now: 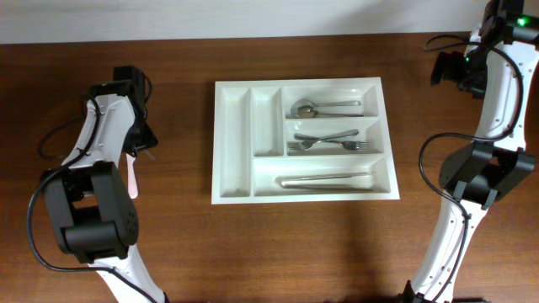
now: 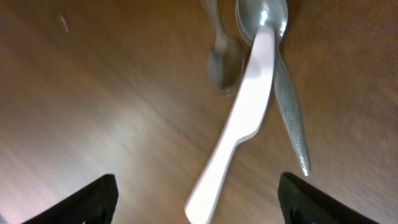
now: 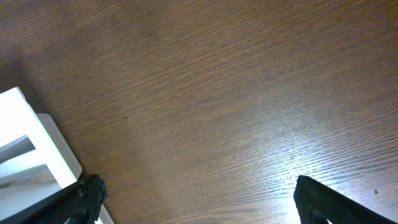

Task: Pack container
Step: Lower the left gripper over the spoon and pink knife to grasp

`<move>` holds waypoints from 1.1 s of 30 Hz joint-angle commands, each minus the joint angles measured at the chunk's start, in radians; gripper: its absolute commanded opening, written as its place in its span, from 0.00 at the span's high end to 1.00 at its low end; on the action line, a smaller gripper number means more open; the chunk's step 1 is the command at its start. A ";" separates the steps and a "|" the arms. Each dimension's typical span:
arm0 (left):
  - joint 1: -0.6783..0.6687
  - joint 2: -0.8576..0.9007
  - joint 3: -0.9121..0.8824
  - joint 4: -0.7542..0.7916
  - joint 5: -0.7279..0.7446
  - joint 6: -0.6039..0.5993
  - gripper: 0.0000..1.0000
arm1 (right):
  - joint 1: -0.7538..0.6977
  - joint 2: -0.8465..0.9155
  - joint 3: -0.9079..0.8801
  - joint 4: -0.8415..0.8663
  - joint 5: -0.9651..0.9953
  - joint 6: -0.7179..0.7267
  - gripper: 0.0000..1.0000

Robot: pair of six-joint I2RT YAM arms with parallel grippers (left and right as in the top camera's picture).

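The left claw (image 2: 198, 200), spread wide and empty over the white plastic knife (image 2: 239, 118) near the desk's (image 1: 337, 252) left edge, should close mid-handle, clear of the metal spoon (image 2: 264, 18) beneath, then carry it to the container (image 1: 233, 139) mid-desk.

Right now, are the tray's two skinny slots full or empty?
Empty. Both narrow compartments of the cutlery tray show only bare white floor.

The brown wooden table (image 1: 337, 244) carries the white container (image 1: 232, 143) near its middle. Well to the left lie a white plastic knife (image 2: 239, 118) and a metal spoon (image 2: 287, 106), the knife's end overlapping the spoon's bowl.
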 commanded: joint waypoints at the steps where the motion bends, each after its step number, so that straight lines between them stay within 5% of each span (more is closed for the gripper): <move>1: 0.002 -0.001 0.001 0.062 -0.098 0.243 0.13 | 0.004 -0.019 0.015 -0.001 -0.006 -0.007 0.01; 13: 0.021 0.055 -0.004 0.216 0.043 0.749 0.13 | 0.004 -0.019 0.015 -0.001 -0.006 -0.007 0.01; 33: 0.056 0.145 -0.004 0.172 0.012 0.754 0.13 | 0.004 -0.019 0.015 -0.001 -0.006 -0.007 0.01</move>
